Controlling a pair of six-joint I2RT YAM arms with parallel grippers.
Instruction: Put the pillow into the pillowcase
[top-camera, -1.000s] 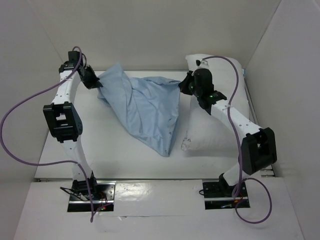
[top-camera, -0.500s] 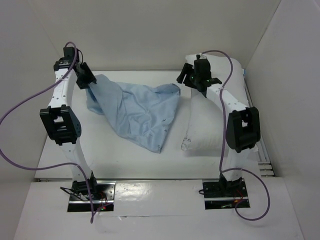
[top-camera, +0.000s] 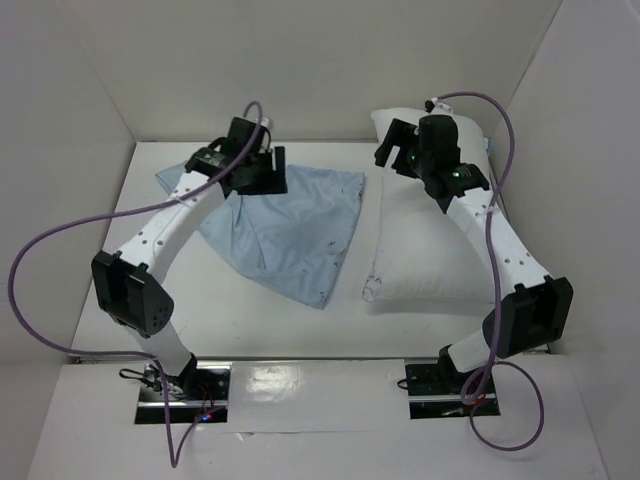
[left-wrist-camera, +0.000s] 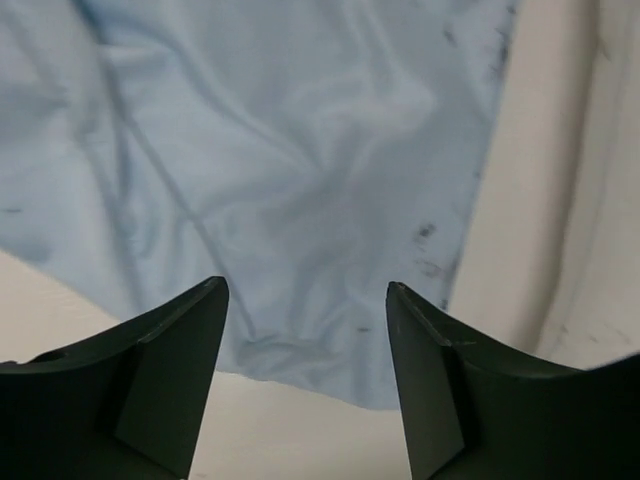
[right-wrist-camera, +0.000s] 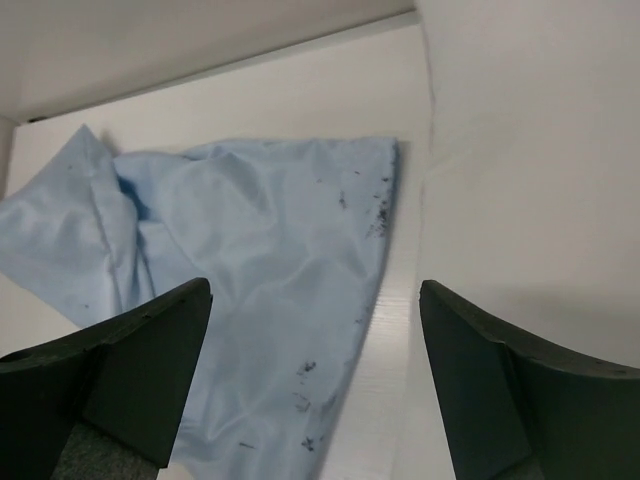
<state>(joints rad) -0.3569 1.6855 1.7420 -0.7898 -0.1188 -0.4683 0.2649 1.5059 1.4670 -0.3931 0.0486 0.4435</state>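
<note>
We are seeing pillowcase (top-camera: 290, 225) lying limp on table (top-camera: 240, 320), just beside pillow (top-camera: 430, 250); pillow not yet inside. Left gripper (left-wrist-camera: 305, 300) hovering over pillowcase, jaws wide, empty. Right gripper (right-wrist-camera: 315, 300) above pillow's far end, also wide, empty. We are judging: grasping step. Next move is needing open hem found and one layer only pinched.

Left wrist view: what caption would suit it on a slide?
Open fingers hover above the wrinkled blue pillowcase on the table.

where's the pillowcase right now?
Top view: the pillowcase lies spread left of centre, beside the pillow to its right, left gripper above its far edge.
</note>
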